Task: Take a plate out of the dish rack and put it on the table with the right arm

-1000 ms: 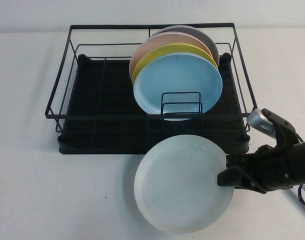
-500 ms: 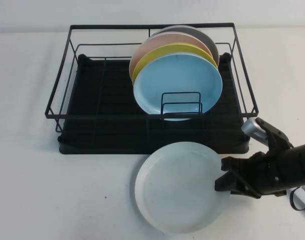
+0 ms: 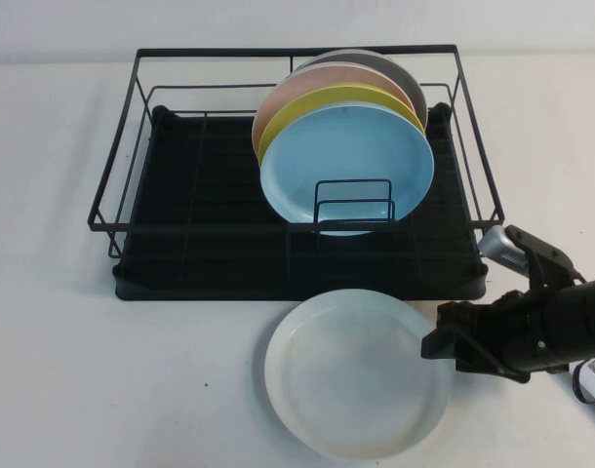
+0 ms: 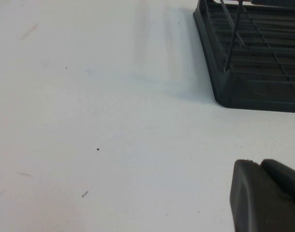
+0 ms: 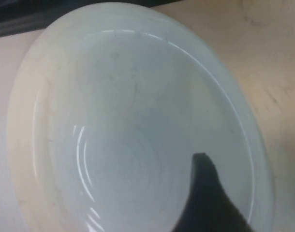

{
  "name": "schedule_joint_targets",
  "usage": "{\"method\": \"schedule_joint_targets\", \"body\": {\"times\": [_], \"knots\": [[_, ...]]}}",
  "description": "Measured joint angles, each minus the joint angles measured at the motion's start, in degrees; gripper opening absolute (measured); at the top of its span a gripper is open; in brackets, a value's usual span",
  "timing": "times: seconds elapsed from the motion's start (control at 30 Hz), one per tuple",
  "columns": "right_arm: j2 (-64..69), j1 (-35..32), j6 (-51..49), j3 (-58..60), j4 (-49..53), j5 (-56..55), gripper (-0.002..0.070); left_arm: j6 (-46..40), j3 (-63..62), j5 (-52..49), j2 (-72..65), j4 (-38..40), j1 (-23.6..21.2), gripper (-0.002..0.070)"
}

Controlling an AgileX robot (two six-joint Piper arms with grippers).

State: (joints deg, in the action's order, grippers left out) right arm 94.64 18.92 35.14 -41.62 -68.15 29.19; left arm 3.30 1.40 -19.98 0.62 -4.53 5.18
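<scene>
The pale white plate point(image 3: 356, 372) lies flat on the table point(image 3: 102, 380) just in front of the black dish rack point(image 3: 180, 224). My right gripper point(image 3: 437, 337) is at the plate's right rim, low over the table. In the right wrist view its jaws stand apart astride the rim of the plate point(image 5: 138, 125): one finger point(image 5: 205, 198) is over the inside, and the other shows only at the picture's edge, outside the rim. My left gripper point(image 4: 259, 165) hangs over bare table near the corner of the rack point(image 4: 249, 72), with its fingers together and nothing between them.
Several plates stand upright in the rack's right half, with a light blue plate point(image 3: 348, 168) in front, a yellow plate point(image 3: 322, 102) behind it, and pink and grey ones further back. The rack's left half holds nothing. Bare table lies to the left of the plate.
The plate went from tilted and lifted in the right gripper to lying flat on the table. The right gripper came down with it and its jaws now stand apart at the rim.
</scene>
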Motion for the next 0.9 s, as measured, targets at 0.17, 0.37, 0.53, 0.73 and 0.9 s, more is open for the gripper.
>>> {"method": "schedule_joint_targets", "body": {"times": [0.17, 0.37, 0.53, 0.73, 0.9], "knots": [[-2.63, 0.0, 0.03, -1.46, 2.65, 0.21, 0.0354, 0.0, 0.0, 0.0, 0.0, 0.0, 0.0, -0.0004], [-11.33, 0.0, 0.03, -2.89, 9.06, 1.93, 0.0169, 0.0, 0.0, 0.0, 0.0, 0.0, 0.0, -0.0004], [-21.63, 0.0, 0.03, -2.05, 16.43, 4.96, 0.0007, 0.0, 0.0, 0.0, 0.0, 0.0, 0.0, -0.0004], [-34.13, 0.0, 0.93, 2.94, 19.09, 6.68, -0.0014, 0.0, 0.0, 0.0, 0.0, 0.0, 0.0, -0.0004], [-42.35, 0.0, 1.54, 6.24, 21.62, 14.07, -0.0016, 0.0, 0.0, 0.0, 0.0, 0.0, 0.0, -0.0004]]}}
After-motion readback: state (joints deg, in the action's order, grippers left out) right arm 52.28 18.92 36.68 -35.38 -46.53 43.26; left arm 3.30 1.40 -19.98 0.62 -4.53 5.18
